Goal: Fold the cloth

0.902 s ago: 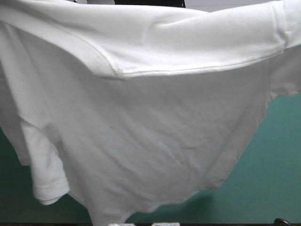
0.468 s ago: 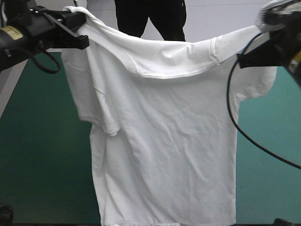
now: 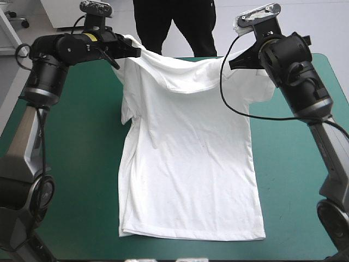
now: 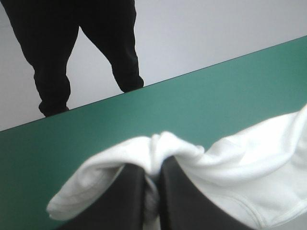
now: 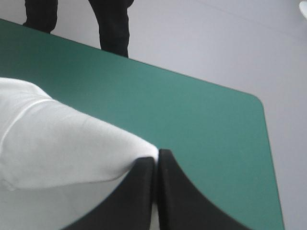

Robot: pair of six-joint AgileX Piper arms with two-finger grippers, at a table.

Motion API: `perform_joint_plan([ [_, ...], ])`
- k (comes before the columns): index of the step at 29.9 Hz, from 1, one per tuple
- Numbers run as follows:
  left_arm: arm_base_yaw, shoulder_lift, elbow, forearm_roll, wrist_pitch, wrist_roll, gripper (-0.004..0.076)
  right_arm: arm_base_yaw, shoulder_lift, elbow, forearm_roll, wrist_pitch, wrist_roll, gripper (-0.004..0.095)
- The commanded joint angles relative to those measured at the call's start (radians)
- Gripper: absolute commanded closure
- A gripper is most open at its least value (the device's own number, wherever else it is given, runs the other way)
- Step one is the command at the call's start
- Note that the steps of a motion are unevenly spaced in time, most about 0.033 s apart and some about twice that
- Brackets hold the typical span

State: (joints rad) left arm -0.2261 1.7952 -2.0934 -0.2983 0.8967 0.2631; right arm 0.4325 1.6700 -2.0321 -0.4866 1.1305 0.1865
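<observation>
Teal-green cover spans the table (image 3: 76, 164), and the white T-shirt (image 3: 188, 164) lies lengthwise down its middle. The hem rests flat near the near edge, while the upper part is raised off the surface toward the far edge. The left gripper (image 3: 124, 50) pinches one shoulder; in its wrist view the black fingers (image 4: 129, 201) are pressed almost together with a bunch of fabric between them. The right gripper (image 3: 233, 63) pinches the other shoulder the same way, a thin fold caught between its nearly closed tips. Between the two grippers the collar (image 3: 185, 82) sags, and both short sleeves droop below the held shoulders.
</observation>
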Motion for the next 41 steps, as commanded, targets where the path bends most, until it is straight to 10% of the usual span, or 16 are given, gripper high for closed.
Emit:
perform_joint_plan([
  [1,-0.002,0.004,-0.024,-0.018,-0.128,-0.004,0.0733,-0.075,0.021,-0.020,0.047,-0.095,-0.022,0.0925],
  [21,0.023,0.243,-0.028,-0.035,-0.485,0.036,0.0733,-0.342,0.313,-0.029,0.532,-0.333,-0.228,0.0908],
  [26,0.038,0.249,-0.028,-0.077,-0.463,0.063,0.0705,-0.374,0.336,-0.029,0.683,-0.353,-0.360,0.0656],
  [32,0.038,0.254,-0.028,-0.173,-0.443,0.164,0.0459,-0.415,0.335,-0.029,0.795,-0.363,-0.428,0.0229],
  [36,0.038,0.254,-0.028,-0.261,-0.339,0.255,0.0288,-0.443,0.324,-0.029,0.929,-0.292,-0.533,0.0206],
  [41,0.049,0.212,-0.028,-0.245,-0.149,0.231,0.0279,-0.462,0.292,-0.029,1.035,-0.176,-0.603,0.0210],
])
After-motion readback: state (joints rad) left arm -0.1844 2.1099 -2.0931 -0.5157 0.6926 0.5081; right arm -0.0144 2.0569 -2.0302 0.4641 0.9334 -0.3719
